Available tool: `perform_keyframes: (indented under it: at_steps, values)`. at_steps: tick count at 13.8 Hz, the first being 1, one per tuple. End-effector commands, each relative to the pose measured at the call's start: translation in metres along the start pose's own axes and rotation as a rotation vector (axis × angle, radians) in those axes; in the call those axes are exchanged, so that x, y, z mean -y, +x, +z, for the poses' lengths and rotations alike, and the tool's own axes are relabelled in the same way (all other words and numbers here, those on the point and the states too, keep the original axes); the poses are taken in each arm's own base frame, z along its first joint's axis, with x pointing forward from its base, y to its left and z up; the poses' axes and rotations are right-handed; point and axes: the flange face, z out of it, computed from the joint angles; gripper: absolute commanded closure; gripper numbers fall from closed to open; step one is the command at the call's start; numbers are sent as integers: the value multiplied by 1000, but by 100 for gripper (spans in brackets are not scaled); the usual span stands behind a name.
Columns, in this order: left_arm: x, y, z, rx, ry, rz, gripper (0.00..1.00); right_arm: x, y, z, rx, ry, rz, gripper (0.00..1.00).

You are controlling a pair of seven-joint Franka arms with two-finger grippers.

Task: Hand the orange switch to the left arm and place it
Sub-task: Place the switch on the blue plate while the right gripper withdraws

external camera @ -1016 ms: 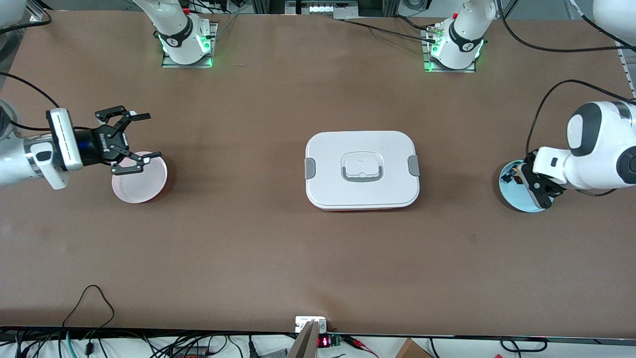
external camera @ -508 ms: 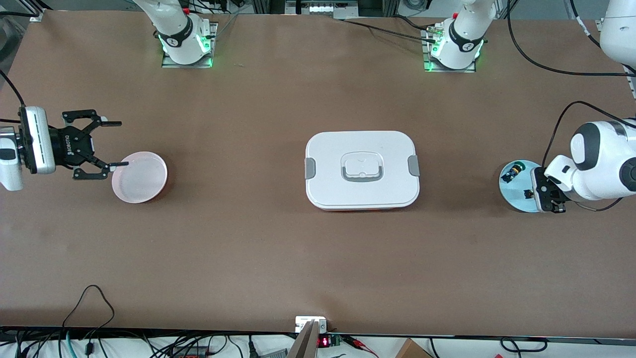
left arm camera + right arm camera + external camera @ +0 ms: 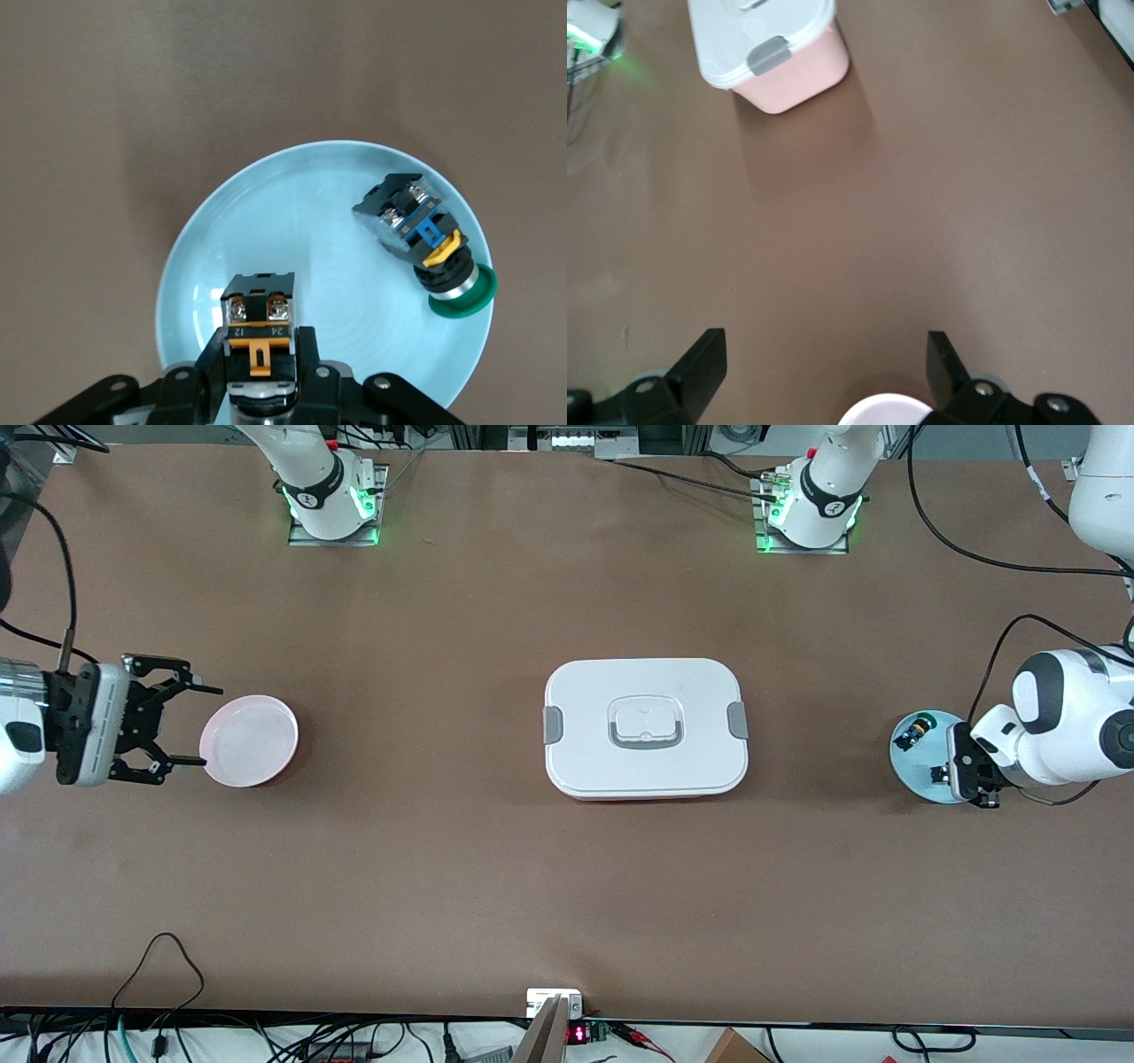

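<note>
A large white rounded-rectangular lidded box (image 3: pixel 646 728) with grey side clips and a recessed handle sits at the middle of the brown table (image 3: pixel 496 886); the right wrist view shows its lower body to be pale pink. At the left arm's end of the table lies a round light blue plate (image 3: pixel 912 775), and the left gripper (image 3: pixel 968 772) is down over it, its black fingers (image 3: pixel 306 372) clamped together on the orange switch (image 3: pixel 258 332), a small black push-button part with an orange band round its middle and two metal screw terminals on its end. The switch is on or just above the plate's surface; which of the two cannot be told. Beside it on the same plate, apart from it, lies a second small part with a black, blue and yellow body and a green tip (image 3: pixel 423 241), tipped on its side with the green cap at the plate's rim. At the right arm's end of the table sits a round pink plate (image 3: pixel 249 740), and the right gripper (image 3: pixel 182 724) hovers just beside it, toward the table's end, pointing at the plate with its black fingers spread wide apart and nothing between them.
</note>
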Motion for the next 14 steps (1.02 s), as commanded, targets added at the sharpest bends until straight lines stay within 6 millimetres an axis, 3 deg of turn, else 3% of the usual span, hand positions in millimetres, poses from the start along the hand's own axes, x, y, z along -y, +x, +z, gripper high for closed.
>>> perform_keyframes:
  at_steps: [1,3,4,5,6,8,11,13,14]
  values:
    - [-2,-4,3,5,3,25,83,0,-10,-22,11,-57,100,0]
    - [-2,-4,3,5,6,25,75,-3,-22,-30,36,-87,230,0]
    - [-2,-7,2,5,7,17,50,9,-18,-43,70,-128,290,0]
    - [-2,-7,2,3,6,17,33,22,-12,-58,103,-185,352,0]
    - [-4,-8,2,3,0,19,0,35,-3,-65,131,-222,403,0]
    - [-5,-1,-1,-1,-24,25,0,59,19,-72,165,-280,515,0]
    - [-8,14,-31,1,-67,-20,0,98,37,-73,165,-305,819,0]
    - [-14,26,-51,12,-109,-99,0,127,53,-57,203,-365,924,0]
    - [-17,36,-66,21,-125,-131,0,133,51,-53,206,-369,970,0]
